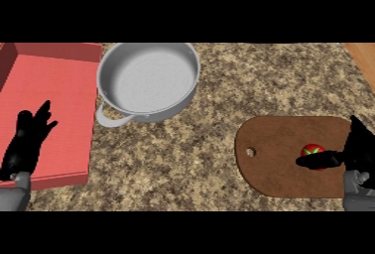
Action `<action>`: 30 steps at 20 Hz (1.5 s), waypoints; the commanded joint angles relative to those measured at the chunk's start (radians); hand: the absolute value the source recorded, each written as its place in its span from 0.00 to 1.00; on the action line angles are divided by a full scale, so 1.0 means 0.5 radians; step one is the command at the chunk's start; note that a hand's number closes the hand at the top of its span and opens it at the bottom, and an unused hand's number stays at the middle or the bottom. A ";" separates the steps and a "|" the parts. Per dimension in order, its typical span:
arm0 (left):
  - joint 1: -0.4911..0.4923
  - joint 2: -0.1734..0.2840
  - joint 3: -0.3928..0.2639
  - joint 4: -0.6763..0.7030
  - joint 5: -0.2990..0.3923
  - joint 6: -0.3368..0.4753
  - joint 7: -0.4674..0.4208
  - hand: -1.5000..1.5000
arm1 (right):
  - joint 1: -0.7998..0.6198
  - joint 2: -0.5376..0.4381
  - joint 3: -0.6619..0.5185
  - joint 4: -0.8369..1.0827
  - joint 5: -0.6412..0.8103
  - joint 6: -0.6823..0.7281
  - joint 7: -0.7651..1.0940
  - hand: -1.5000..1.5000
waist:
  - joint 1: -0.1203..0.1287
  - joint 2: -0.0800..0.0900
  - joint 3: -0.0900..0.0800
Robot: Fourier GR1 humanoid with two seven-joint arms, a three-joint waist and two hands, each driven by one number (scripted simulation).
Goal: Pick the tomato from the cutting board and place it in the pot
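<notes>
Two hands. Right hand (356, 151) at 4 o'clock, thumb touching one tomato (313, 150) on one board (282, 154); grasp unclear, cannot tell. Left hand (26, 144) at 8 o'clock, open, over one red tray (62, 84). One pot (149, 79) at 11 o'clock.

Even, bright light – soft shading inside the pot (149, 79) – no glare, edges undistorted

tomato (313, 150): red, green-topped, on brown cutting board (282, 158) | pot (149, 79): grey, upright
</notes>
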 commanded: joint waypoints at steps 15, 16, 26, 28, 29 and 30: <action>0.064 -0.073 0.035 -0.053 -0.059 -0.041 0.077 0.50 | -0.052 0.352 -0.176 0.153 0.313 0.271 0.367 0.00 | 0.006 0.005 0.001; 0.070 -0.036 0.065 -0.048 -0.029 -0.094 0.061 0.50 | -0.034 0.354 -0.226 0.290 0.303 0.235 0.261 0.00 | 0.014 0.009 0.002; -0.035 -0.112 0.058 -0.069 -0.144 -0.045 0.176 0.50 | -0.099 0.476 -0.440 0.338 0.325 0.313 0.146 0.00 | 0.006 0.008 0.003; -0.006 -0.122 0.085 0.058 -0.161 -0.064 -0.002 0.50 | -0.038 0.632 -0.344 0.260 0.445 0.242 0.220 0.00 | 0.000 0.008 0.001; -0.036 -0.091 0.113 0.008 -0.117 -0.129 0.086 0.50 | -0.085 0.523 -0.476 0.462 0.395 0.236 0.016 0.00 | 0.009 0.010 0.003; -0.073 -0.137 0.112 0.111 -0.154 -0.079 0.012 0.50 | -0.011 0.627 -0.377 0.362 0.480 0.225 0.098 0.00 | -0.002 0.010 0.002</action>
